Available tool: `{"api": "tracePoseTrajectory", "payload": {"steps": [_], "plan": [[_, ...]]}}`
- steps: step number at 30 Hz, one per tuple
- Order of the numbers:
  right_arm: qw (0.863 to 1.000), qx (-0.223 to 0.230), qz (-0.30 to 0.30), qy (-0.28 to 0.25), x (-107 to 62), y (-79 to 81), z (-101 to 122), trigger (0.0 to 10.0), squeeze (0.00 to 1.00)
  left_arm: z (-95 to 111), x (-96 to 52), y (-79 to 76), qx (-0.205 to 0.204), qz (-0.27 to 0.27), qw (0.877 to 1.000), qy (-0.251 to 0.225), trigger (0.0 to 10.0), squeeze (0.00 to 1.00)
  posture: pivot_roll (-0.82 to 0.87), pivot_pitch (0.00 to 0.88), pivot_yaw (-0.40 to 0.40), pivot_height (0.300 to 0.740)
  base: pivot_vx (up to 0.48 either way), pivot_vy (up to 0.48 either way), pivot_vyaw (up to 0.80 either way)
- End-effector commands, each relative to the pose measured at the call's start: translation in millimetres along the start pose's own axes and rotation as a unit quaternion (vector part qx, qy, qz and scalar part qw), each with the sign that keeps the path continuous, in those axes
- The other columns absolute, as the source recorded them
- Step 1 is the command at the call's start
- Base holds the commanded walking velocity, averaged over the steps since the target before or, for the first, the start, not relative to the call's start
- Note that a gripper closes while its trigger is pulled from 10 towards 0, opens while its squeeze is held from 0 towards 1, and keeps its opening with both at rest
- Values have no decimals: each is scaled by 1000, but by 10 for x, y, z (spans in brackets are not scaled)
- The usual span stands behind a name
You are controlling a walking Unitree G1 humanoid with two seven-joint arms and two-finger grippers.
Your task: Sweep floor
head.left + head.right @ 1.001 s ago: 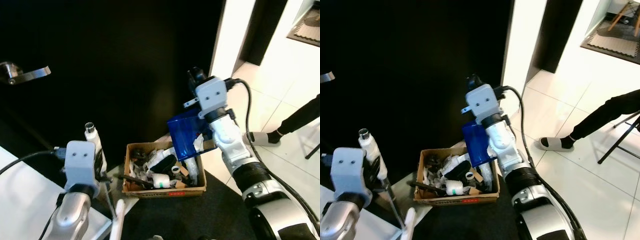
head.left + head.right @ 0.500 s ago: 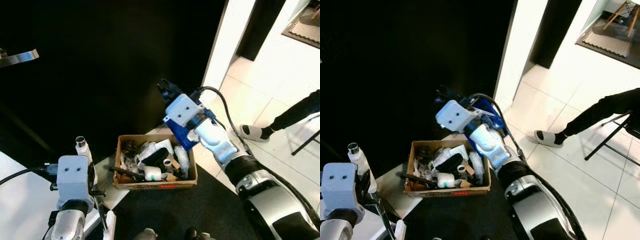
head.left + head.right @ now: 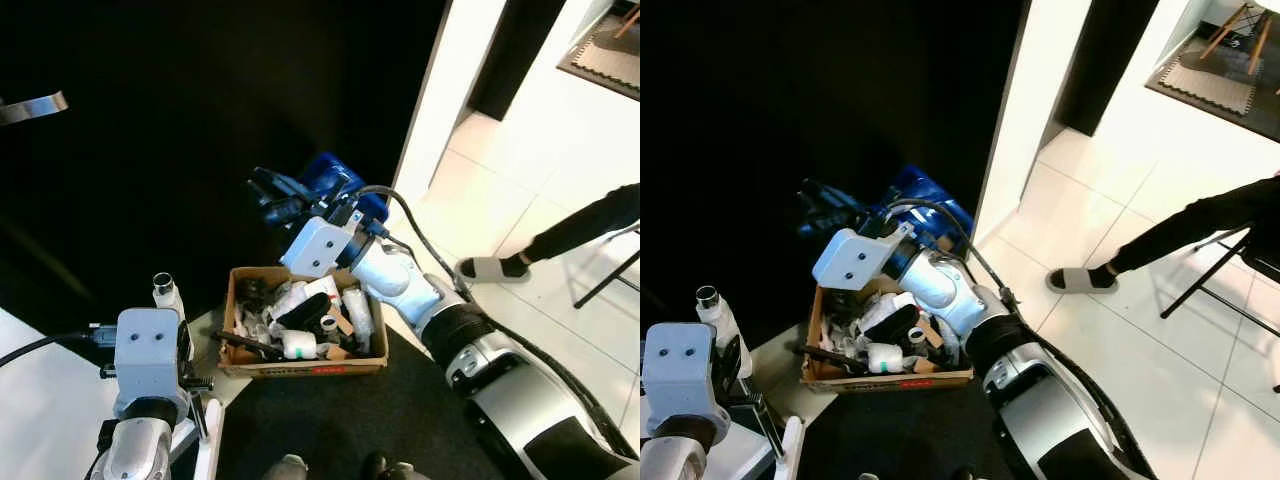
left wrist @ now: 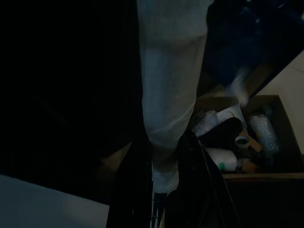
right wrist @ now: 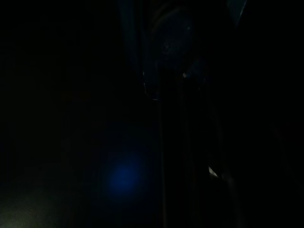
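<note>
We see our right pincer reached out above the far edge of the cardboard box, its black fingers clamped on the blue dustpan, which is tipped against the black door behind. The box sits on the floor at the foot of that door, crammed with white scraps and dark bits, its near wall bordering the dark mat. Our left pincer is low at our left side, closed round the white broom handle; the handle's capped top stands up just left of the box. To the right, past the white door frame, pale tiled floor opens out. A person's leg in dark trousers with a pale slipper stretches across those tiles, well apart from the box.
</note>
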State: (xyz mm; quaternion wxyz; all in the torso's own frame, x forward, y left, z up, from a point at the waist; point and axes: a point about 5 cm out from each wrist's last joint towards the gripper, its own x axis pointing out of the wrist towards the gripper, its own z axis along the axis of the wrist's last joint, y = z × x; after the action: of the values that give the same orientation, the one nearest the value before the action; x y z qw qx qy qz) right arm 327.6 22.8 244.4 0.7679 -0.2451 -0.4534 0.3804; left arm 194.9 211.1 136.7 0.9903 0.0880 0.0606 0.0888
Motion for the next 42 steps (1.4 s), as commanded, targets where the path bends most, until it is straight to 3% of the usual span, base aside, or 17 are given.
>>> {"api": "tracePoseTrajectory", "payload": {"steps": [1,5,13,18,24,28,32,33,34,35,37,38,41,42], "plan": [[996,-11,6,-85,98,20,223,10000,0,12,-27,-13,-1,6,1000,-3,10000,0,286,237,-63,740,0,0,0],[996,-9,9,-85,91,53,220,10000,0,12,-24,-20,-1,5,1000,-4,10000,0,289,234,-64,740,0,0,0],[997,-20,10,-80,77,-54,198,10000,0,16,10,-36,-1,2,1000,-6,10000,0,277,222,-55,740,0,0,0],[998,-10,-22,-61,27,-173,147,10000,0,23,38,-50,0,-3,1000,-8,10000,0,273,215,-51,740,0,0,0],[994,15,-110,-17,-62,-456,50,10000,0,18,55,-45,2,-4,1000,-8,10000,0,265,207,-45,740,0,0,0],[973,22,-227,31,-342,-855,3,10000,0,12,115,-55,8,-19,1000,-7,10000,0,226,193,-11,740,0,0,0],[962,29,-268,46,-491,-998,7,10000,0,20,154,-61,10,-24,1000,-8,10000,0,213,189,1,740,0,0,0],[950,49,-305,57,-615,-1085,5,10000,0,24,180,-60,12,-26,1000,-9,10000,0,195,186,16,740,0,0,0],[928,87,-355,71,-783,-1178,-1,10000,0,31,223,-61,14,-29,999,-10,10000,0,185,183,25,740,0,0,0],[928,87,-355,71,-783,-1178,-1,10000,0,31,223,-61,14,-29,999,-10,10000,0,185,183,25,740,0,0,0],[909,123,-388,84,-885,-1218,-9,10000,0,38,253,-63,16,-32,999,-12,10000,0,172,180,35,740,0,0,0],[909,123,-388,84,-885,-1218,-9,10000,0,38,253,-63,16,-32,999,-12,10000,0,172,180,35,740,0,0,0],[879,153,-439,108,-1168,-1277,48,10000,0,124,345,-67,16,-47,998,-26,10000,0,149,175,53,740,0,0,0],[879,153,-439,108,-1168,-1277,48,10000,0,124,345,-67,16,-47,998,-26,10000,0,149,175,53,740,0,0,0]]}}
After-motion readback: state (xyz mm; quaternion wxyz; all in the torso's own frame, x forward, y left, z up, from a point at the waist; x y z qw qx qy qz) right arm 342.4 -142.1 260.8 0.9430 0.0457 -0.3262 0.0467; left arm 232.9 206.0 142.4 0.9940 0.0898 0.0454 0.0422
